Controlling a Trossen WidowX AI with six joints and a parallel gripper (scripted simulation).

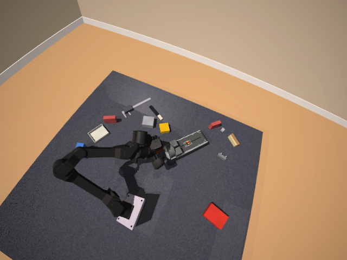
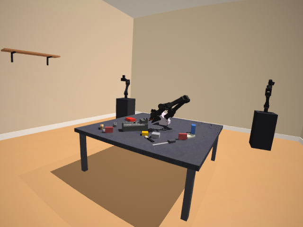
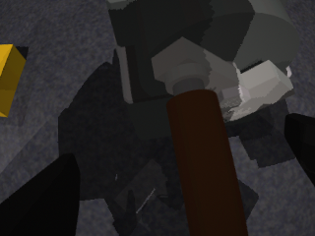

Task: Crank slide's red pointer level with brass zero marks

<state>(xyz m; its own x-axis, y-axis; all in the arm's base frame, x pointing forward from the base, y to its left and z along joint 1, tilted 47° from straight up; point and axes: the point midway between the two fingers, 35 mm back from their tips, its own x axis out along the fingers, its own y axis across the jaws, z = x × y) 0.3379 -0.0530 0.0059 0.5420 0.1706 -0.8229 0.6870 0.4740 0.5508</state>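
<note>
Black parallel-jaw claw (image 3: 177, 177) spread wide, pinching nothing. Between its two dark fingers, untouched, a dark brown cylindrical crank handle (image 3: 207, 180). Just beyond, the grey crank housing (image 3: 197, 7); to the left, a yellow block (image 3: 10, 79).

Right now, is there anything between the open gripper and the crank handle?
Nothing visible. In the wrist view the brown handle lies in the gap between the two dark fingers, with the grey crank housing behind it. The gripper is open and not yet touching it. The yellow block sits off to the side.
</note>
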